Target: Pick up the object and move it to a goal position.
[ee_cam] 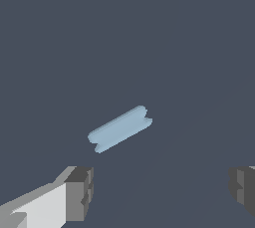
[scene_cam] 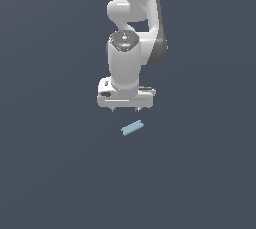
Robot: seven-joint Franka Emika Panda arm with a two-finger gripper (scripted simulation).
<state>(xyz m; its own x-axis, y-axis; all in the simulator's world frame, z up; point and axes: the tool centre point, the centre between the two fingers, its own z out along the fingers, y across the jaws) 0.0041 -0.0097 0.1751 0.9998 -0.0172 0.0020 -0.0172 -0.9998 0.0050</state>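
Arm [scene_cam: 135, 3] cut off at exterior view's top edge; both fingers [ee_cam: 244, 187] cropped in wrist view.

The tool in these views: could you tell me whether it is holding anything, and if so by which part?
Nothing is held. The tool is open, and the light-blue bar lies apart from it on the surface, outside the gap between its fingers.

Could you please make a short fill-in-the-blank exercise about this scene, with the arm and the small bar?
1. The colour of the small bar is light ____.
2. The jaws of the gripper are ____, with nothing between them.
3. The bar lies on the floor, not touching the gripper; so far it is not yet ____.

Missing words: blue; open; grasped
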